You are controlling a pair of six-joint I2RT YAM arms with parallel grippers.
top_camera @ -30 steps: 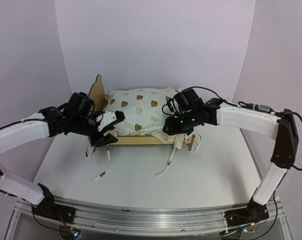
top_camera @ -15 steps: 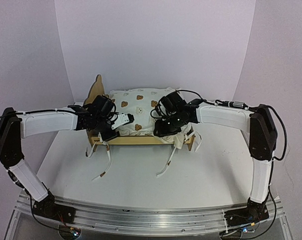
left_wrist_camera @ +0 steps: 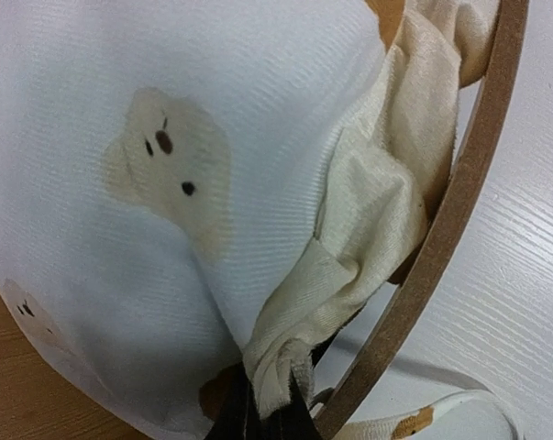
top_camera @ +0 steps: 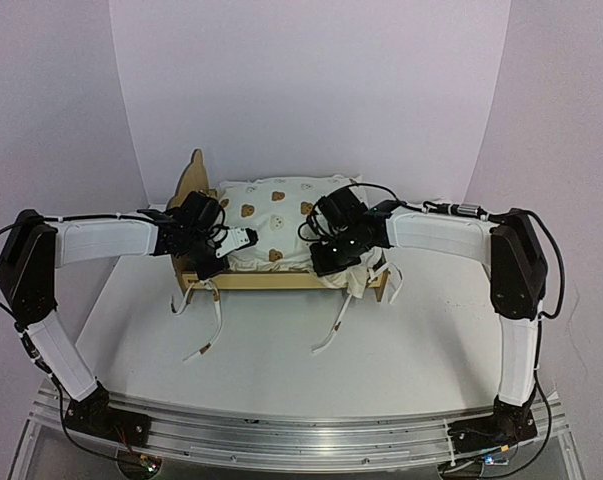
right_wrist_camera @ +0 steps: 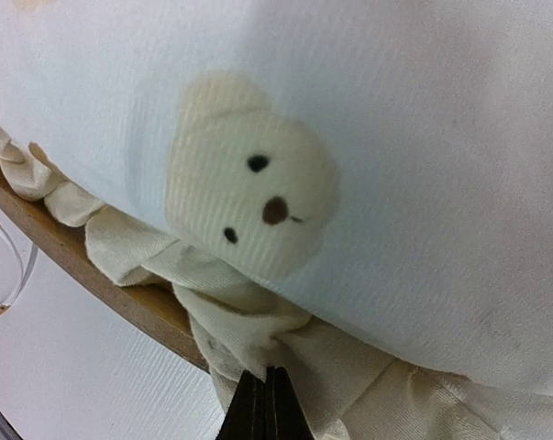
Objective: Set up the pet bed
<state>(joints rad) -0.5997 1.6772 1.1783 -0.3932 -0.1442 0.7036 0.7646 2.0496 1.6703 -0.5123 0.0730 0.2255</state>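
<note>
The pet bed (top_camera: pixel 271 281) is a light plywood frame with a bear-ear headboard (top_camera: pixel 193 180), standing at the table's far middle. Its cream bear-print cushion (top_camera: pixel 281 222) lies on top. My left gripper (top_camera: pixel 241 241) is at the cushion's near left edge. In the left wrist view the left gripper (left_wrist_camera: pixel 267 414) is shut on a fold of the cream ruffle (left_wrist_camera: pixel 368 229), beside the curved wooden rail (left_wrist_camera: pixel 450 229). My right gripper (top_camera: pixel 326 262) is at the near right edge. The right wrist view shows the right gripper (right_wrist_camera: pixel 265 403) pinching the ruffle (right_wrist_camera: pixel 258 321) under the cushion (right_wrist_camera: pixel 414 183).
Cream tie straps (top_camera: pixel 206 338) hang from the bed's front onto the white table (top_camera: pixel 401 350), with another strap (top_camera: pixel 336 325) further right. The purple backdrop closes in behind the bed. Both arms stretch inward over the table's sides.
Both arms have reached down to the cushion's near edge. Each gripper, open a moment ago, has shut on the ruffle.
</note>
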